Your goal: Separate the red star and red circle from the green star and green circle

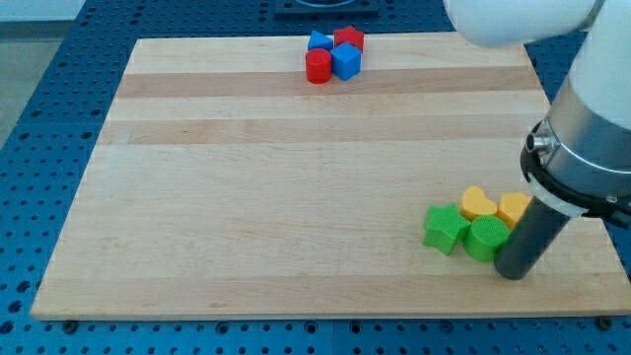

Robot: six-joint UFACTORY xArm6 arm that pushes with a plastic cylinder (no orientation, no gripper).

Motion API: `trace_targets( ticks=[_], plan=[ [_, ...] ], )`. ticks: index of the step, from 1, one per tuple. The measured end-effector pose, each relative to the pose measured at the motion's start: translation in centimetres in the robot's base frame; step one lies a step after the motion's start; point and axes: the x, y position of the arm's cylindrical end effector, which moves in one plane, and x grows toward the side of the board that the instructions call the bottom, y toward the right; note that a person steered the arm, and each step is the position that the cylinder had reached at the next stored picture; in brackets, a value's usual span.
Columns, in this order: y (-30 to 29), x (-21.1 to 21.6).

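Note:
A red circle block (317,66) and a red star block (349,39) sit at the view's top centre of the wooden board (246,177), packed with two blue blocks. A green star block (446,228) and a green circle block (485,238) lie side by side at the view's lower right. My tip (515,273) rests on the board just to the right of and slightly below the green circle, touching or nearly touching it. The rod hides part of the blocks behind it.
A blue cube (346,61) and another blue block (318,42) touch the red blocks. Two yellow blocks (477,203) (513,208) sit just above the green ones. The board's right and bottom edges are close to my tip.

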Motion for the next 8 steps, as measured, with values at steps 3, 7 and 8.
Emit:
trace_targets(
  ticks=[3, 7, 8],
  plan=[
    [3.1, -1.8],
    [-1.7, -2.0],
    [-2.9, -2.0]
  ],
)
